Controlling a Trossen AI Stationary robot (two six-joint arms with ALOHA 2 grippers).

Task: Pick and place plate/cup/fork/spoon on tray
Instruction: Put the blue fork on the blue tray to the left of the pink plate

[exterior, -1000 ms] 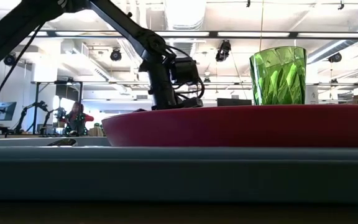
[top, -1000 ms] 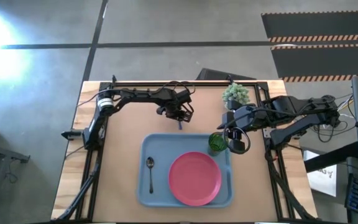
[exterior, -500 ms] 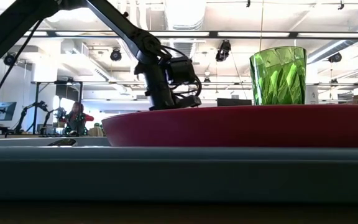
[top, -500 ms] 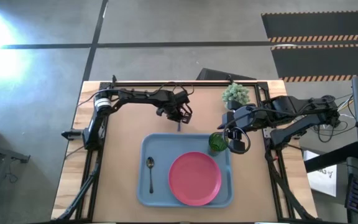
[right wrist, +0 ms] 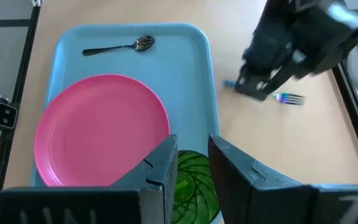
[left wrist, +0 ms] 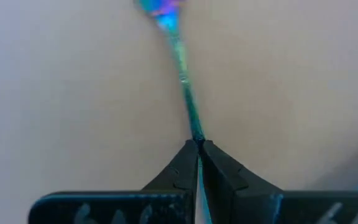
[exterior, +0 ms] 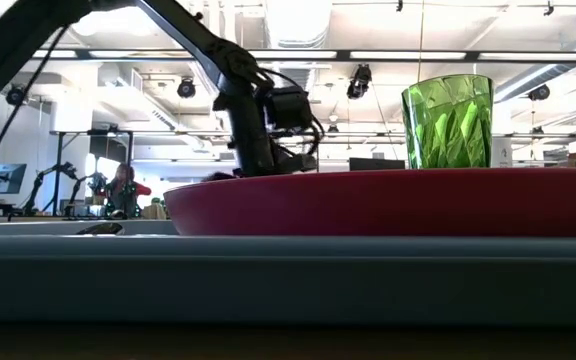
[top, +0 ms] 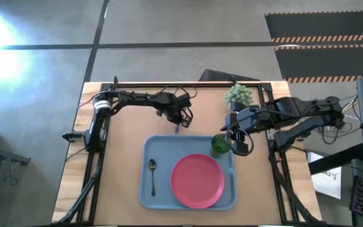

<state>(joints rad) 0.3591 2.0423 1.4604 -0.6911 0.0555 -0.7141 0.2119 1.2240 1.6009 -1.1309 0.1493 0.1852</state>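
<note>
The fork [top: 179, 128] lies on the brown table just beyond the tray's far rim [top: 169, 138], and my left gripper [top: 179, 120] is shut on it. In the right wrist view the fork's prongs [right wrist: 289, 98] and handle end [right wrist: 229, 84] stick out on either side of the left gripper [right wrist: 258, 89]. The light-blue tray holds the pink plate [top: 197, 181], the spoon [top: 152, 176] and, at its far right corner, the green cup [top: 220, 144]. My right gripper [right wrist: 191, 163] hangs open above the cup [right wrist: 194, 183], apart from it. My left gripper pinches the fork's thin handle [left wrist: 196, 134] between its two shut fingertips, about midway along the fork. The fingers come steeply from above. The prong end [left wrist: 160, 9] reaches out ahead of the fingers. Whether the fork is clear of the table, I cannot tell.
A small spiky potted plant [top: 239, 94] stands at the table's far right, behind my right arm. Bare brown table lies left of the tray and between the tray and the far edge. The low view shows the plate [exterior: 388, 200] and cup [exterior: 447, 122] above the tray's near rim [exterior: 268, 270].
My left gripper has shut on the fork and moved a little toward the table's left edge. The fork's visible end has shifted slightly with it. My right arm has kept still.
</note>
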